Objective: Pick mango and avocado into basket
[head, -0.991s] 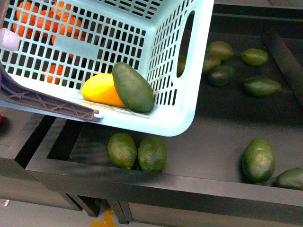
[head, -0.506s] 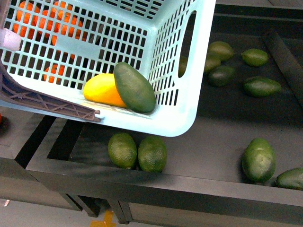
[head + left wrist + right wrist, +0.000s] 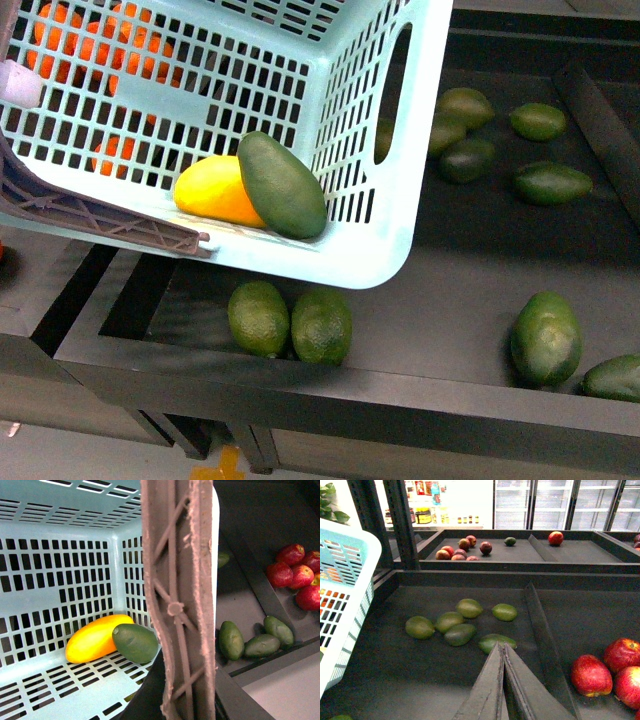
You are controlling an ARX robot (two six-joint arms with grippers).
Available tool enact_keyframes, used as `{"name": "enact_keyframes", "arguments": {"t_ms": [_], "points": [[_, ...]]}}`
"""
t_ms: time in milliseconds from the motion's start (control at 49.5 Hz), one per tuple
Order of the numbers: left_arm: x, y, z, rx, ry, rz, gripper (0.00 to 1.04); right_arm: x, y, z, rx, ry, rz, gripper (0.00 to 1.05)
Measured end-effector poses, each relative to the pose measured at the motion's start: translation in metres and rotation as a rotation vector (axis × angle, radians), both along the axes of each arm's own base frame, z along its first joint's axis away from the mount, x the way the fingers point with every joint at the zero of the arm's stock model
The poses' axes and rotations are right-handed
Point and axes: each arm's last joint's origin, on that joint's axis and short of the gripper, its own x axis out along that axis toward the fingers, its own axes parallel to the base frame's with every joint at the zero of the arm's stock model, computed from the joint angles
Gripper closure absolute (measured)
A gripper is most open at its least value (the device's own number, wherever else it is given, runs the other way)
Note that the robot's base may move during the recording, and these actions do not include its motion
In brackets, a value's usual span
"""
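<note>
Front view: basket (image 3: 390,250) holds mango (image 3: 212,190) touching avocado (image 3: 282,185); right tool (image 3: 502,655) pressed together.

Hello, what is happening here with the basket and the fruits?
The mango and one avocado already lie together inside the teal basket, touching each other. The basket sits tilted over a dark bin of loose avocados. The right end effector is shut and empty above that bin. The left end effector is clamped on the basket's edge.
</note>
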Motion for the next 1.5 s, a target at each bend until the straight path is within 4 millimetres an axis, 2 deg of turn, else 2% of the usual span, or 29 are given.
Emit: {"name": "enact_keyframes", "arguments": {"t_ms": [121, 404, 607, 829, 910, 950, 1031, 1496], "points": [[-0.0001, 0.0, 0.0001, 0.0, -0.001, 0.0, 0.97, -0.0073, 0.0001, -0.0018, 0.0, 0.0, 0.003, 1.02], [0.0, 0.0, 0.0, 0.0, 0.0, 0.0, 0.97, -0.0079, 0.0001, -0.0016, -0.002, -0.004, 0.003, 1.02], [0.0, 0.0, 0.0, 0.0, 0.0, 0.0, 0.97, -0.0079, 0.0001, -0.0016, -0.002, -0.004, 0.003, 0.6], [0.0, 0.0, 0.0, 0.0, 0.0, 0.0, 0.97, -0.0079, 0.0001, -0.0016, -0.002, -0.004, 0.003, 0.28], [0.0, 0.0, 0.0, 0.0, 0.0, 0.0, 0.97, -0.0079, 0.0001, -0.0016, -0.002, -0.004, 0.003, 0.1], [0.0, -0.0001, 0.0, 0.0, 0.0, 0.0, 0.97, -0.0079, 0.0, -0.0016, -0.001, -0.004, 0.0, 0.06], [-0.001, -0.0025, 0.0, -0.003, 0.001, -0.017, 0.97, -0.0079, 0.0, -0.0017, -0.001, -0.003, -0.001, 0.08], [-0.0012, -0.0018, 0.0014, -0.011, -0.001, -0.021, 0.97, -0.008, 0.0, -0.0018, -0.003, -0.002, 0.002, 0.08]]}}
